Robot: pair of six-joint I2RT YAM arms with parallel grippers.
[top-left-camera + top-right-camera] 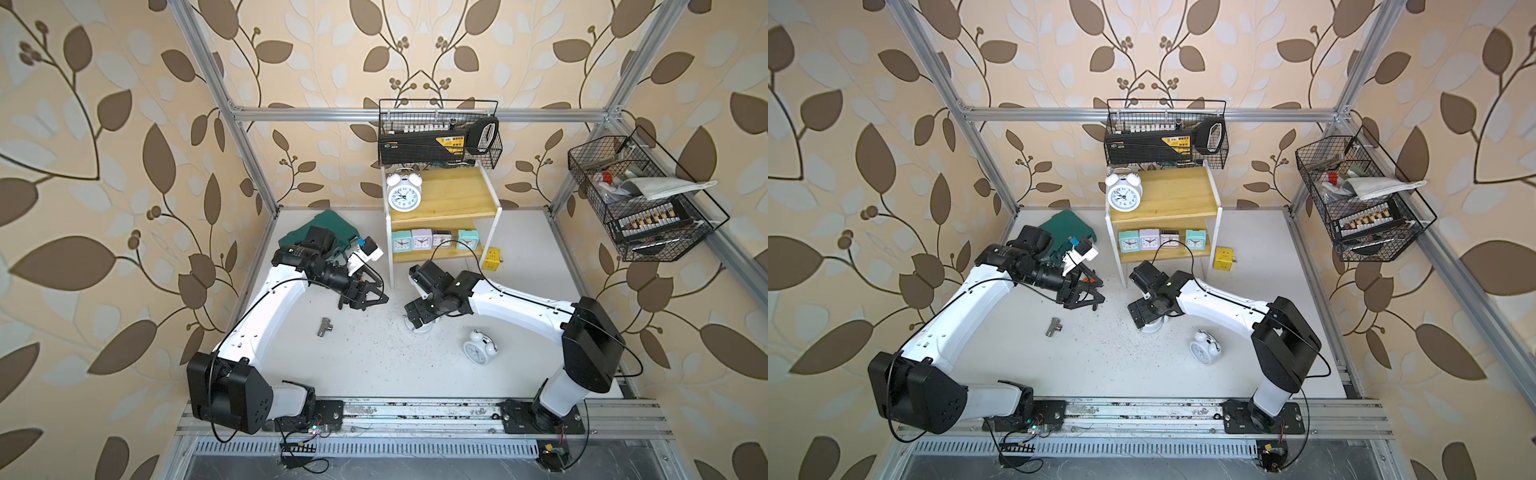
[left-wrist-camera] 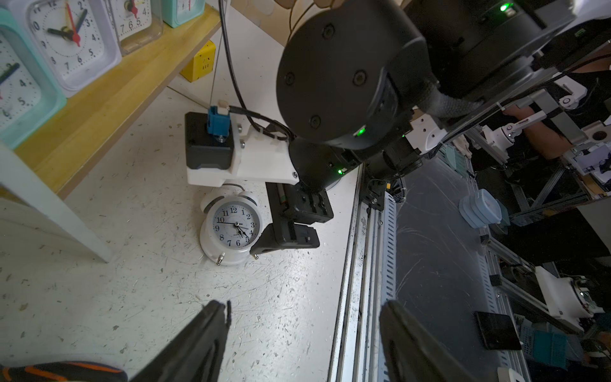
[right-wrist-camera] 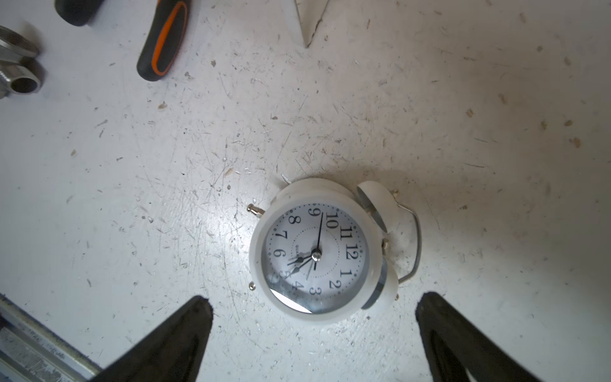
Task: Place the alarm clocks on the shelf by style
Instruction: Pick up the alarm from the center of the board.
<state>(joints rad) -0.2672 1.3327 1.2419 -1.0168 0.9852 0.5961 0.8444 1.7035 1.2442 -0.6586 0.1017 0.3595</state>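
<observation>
The shelf stands at the back middle. One white twin-bell alarm clock is on its top board. Mint, lilac, clear and teal square clocks line the lower board. A second twin-bell clock lies face up on the table. My right gripper hangs open just above it, a finger at each side, not touching; in a top view that gripper hides most of it. A third twin-bell clock lies further right. My left gripper is open and empty.
A yellow cube sits by the shelf's right leg. A metal tee fitting lies near the left gripper, with an orange-and-black tool handle beside it. A green object is behind the left arm. Wire baskets hang on the frame.
</observation>
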